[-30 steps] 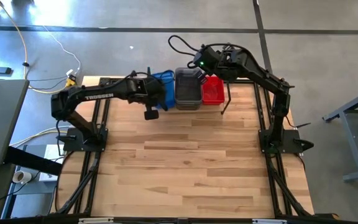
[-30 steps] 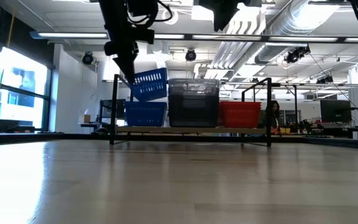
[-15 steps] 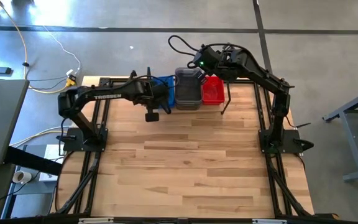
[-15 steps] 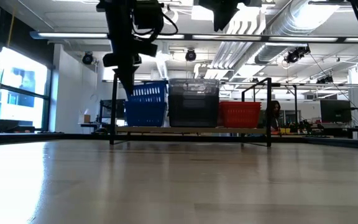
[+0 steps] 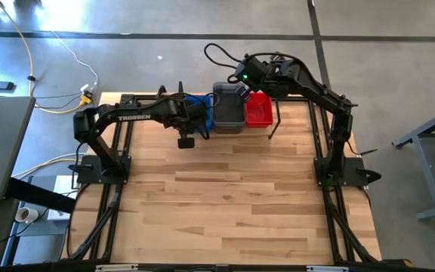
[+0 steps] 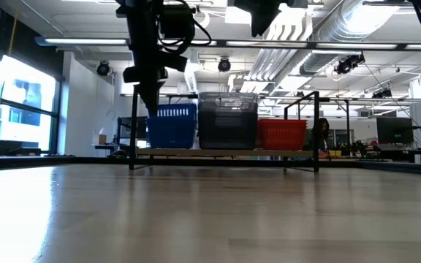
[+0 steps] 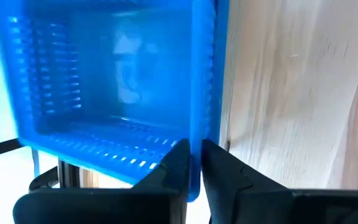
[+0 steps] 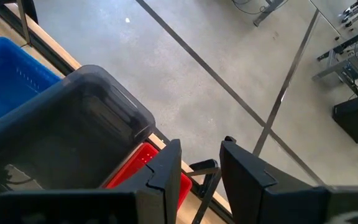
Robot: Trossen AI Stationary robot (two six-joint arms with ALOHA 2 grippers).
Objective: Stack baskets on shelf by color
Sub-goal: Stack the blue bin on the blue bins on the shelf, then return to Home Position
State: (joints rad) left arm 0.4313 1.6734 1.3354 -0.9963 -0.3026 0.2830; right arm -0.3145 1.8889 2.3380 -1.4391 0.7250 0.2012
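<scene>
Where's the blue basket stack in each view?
High view: blue stack at the shelf's left end, mostly under the left arm.
Low view: left of the grey stack, left tool at its rim.
Left wrist view: fills the left and middle of the frame.
Right wrist view: at the left edge.
Shared landmark: grey stack beside it.

**Colours on the shelf and table**

Blue basket (image 6: pixel 172 126) is showing bright blue with slotted, perforated sides. Grey basket stack (image 6: pixel 227 120) is showing smoky translucent dark grey. Red basket (image 6: pixel 281 134) is showing solid red, ribbed sides. Shelf (image 6: pixel 225 152) is showing a pale wood plank with thin black rod uprights. Tabletop (image 5: pixel 232 196) is showing light wood strips in mixed tan tones. Both arms are showing black, the left arm (image 5: pixel 127 117) carrying white lettering.
</scene>
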